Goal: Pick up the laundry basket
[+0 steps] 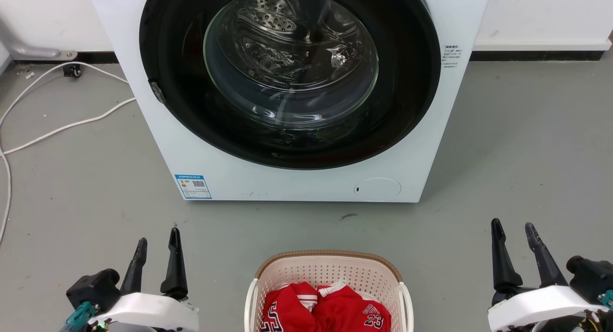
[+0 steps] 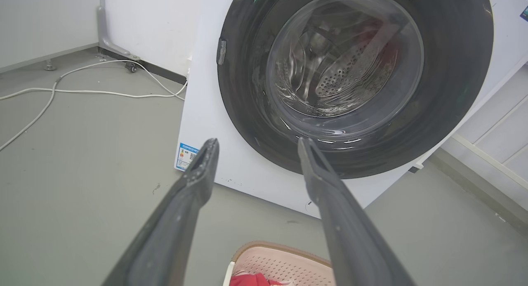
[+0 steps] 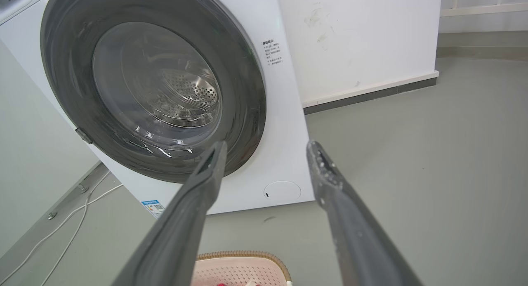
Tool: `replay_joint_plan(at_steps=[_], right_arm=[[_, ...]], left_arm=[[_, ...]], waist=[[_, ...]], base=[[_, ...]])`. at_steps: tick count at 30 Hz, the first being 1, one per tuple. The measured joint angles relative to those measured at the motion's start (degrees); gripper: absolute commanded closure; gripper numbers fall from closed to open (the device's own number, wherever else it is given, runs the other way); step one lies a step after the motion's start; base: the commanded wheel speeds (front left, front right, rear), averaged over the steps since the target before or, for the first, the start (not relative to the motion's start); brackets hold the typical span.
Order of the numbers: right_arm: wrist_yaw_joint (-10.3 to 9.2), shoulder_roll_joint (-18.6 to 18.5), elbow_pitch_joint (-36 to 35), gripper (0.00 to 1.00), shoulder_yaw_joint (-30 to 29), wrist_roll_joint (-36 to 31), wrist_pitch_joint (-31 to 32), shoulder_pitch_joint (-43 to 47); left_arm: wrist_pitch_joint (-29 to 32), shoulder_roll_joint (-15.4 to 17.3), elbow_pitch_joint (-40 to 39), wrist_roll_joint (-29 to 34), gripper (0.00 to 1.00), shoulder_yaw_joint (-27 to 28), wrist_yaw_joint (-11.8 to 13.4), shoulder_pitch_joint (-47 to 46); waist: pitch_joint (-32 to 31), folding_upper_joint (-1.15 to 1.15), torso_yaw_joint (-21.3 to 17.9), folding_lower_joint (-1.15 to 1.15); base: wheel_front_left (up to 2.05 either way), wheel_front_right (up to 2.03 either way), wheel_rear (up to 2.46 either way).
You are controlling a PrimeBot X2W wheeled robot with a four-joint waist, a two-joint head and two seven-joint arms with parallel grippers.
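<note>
Below, laundry basket (image 1: 328,274) between left gripper (image 1: 158,234) and right gripper (image 1: 513,226), both agape

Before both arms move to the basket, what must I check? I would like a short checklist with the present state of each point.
1. Left gripper open and empty: ok.
2. Right gripper open and empty: ok.
3. Laundry basket upright, between the two grippers: ok.
4. Side handles free of the red clothes: ok.
5. Washing machine door shut, out of the way: ok.
6. Near end of the basket, cut off by the head view's edge: cannot tell.
</note>
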Motion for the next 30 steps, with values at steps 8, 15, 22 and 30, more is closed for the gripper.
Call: replay_joint_plan(at_steps=[8,15,22,30], right_arm=[[0.0,0.0,-0.6,0.0,-0.1,-6.4,-1.5,0.3],[0.0,0.0,-1.1,0.0,0.1,-10.4,-2.2,0.9],[0.01,0.0,-1.4,0.0,0.2,-14.1,-3.1,1.1],[0.01,0.0,-1.6,0.0,0.1,-17.8,-4.0,1.5]], left_arm=[[-1.4,0.2,0.1,5.5,0.0,-0.3,0.1,0.8],[-2.2,0.3,0.2,9.0,0.0,-0.3,0.2,0.8],[-3.2,0.3,0.1,12.4,0.0,-0.1,0.2,1.1],[-4.0,0.2,0.1,16.1,0.0,0.3,0.3,1.5]], waist=[[0.0,0.0,0.0,0.0],[0.1,0.0,0.0,0.0],[0.0,0.0,0.1,0.0],[-0.1,0.0,0.0,0.0]], base=[[0.0,0.0,0.0],[0.0,0.0,0.0],[0.0,0.0,0.0],[0.0,0.0,0.0]])
